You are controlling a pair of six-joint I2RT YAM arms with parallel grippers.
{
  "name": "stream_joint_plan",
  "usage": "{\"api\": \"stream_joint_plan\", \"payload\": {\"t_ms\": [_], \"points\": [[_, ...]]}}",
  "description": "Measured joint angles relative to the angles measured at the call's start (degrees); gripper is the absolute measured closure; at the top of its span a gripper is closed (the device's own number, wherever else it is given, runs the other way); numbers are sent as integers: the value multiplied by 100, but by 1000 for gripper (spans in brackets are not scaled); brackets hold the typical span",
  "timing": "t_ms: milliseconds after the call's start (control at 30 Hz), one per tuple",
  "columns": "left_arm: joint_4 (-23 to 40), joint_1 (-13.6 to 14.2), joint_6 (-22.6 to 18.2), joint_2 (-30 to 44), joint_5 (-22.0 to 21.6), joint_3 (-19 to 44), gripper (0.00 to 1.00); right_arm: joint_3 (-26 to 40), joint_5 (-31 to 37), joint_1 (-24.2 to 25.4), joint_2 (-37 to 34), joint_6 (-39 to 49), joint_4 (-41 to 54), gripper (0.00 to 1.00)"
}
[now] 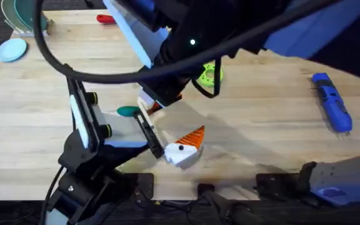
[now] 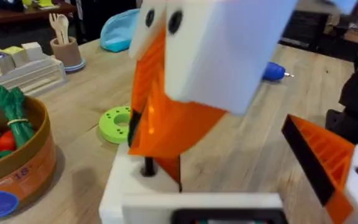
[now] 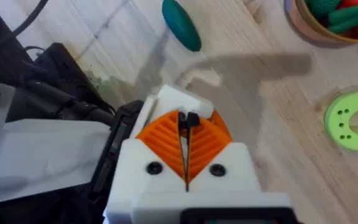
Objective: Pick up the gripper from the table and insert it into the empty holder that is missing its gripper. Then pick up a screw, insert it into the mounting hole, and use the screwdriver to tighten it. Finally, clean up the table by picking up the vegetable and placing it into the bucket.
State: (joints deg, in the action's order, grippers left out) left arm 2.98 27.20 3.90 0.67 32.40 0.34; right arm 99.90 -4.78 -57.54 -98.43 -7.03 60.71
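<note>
Left tool point(image 1: 162, 130) stands wide, nothing between its fingers. One finger carries an orange ribbed pad. The other is the holder point(image 2: 122, 188), a white block with its orange ribbed finger already fitted.

Vegetable point(image 1: 128, 111) lies on the counter point(image 1: 261, 137) just beside that tool and apart from it, not yet cleared.

Right tool point(image 3: 187, 124) hangs directly over the holder point(image 3: 180, 99), pads narrow and pinched on a dark part point(image 3: 188, 119). It looks like the fitting stage, not clean-up. I can't tell whether that dark part is the screw or the dark edge of the gripper. In the left wrist view a dark pin point(image 2: 148, 167) sits at the holder's top, under the right tool's pads.

Next move probably calls for a straight push down into the holder, with the left tool held steady.

Lime disc point(image 1: 208, 75) lies just beyond the right tool. Bucket point(image 2: 23, 163) with toy vegetables sits off to the left tool's side. Screwdriver point(image 1: 331, 103) lies well apart from both tools, untouched.

The mounting hole is hidden under the pads, and the right arm blocks much of the overhead view.
</note>
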Motion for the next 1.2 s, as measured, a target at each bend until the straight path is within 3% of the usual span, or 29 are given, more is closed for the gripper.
{"api": "stream_joint_plan", "payload": {"t_ms": [700,800,933,1000,1200], "points": [[7,-2,70,13,-26,0,8,0,4,-42,-149,-2,26,988],[4,-1,70,13,-17,0,7,0,-15,-42,-149,13,55,714],[1,-2,62,7,-21,0,8,0,114,26,-95,40,83,239],[0,0,41,2,2,0,8,-2,95,111,-24,41,74,186],[0,0,22,2,17,0,8,-22,44,554,507,42,214,180]]}}
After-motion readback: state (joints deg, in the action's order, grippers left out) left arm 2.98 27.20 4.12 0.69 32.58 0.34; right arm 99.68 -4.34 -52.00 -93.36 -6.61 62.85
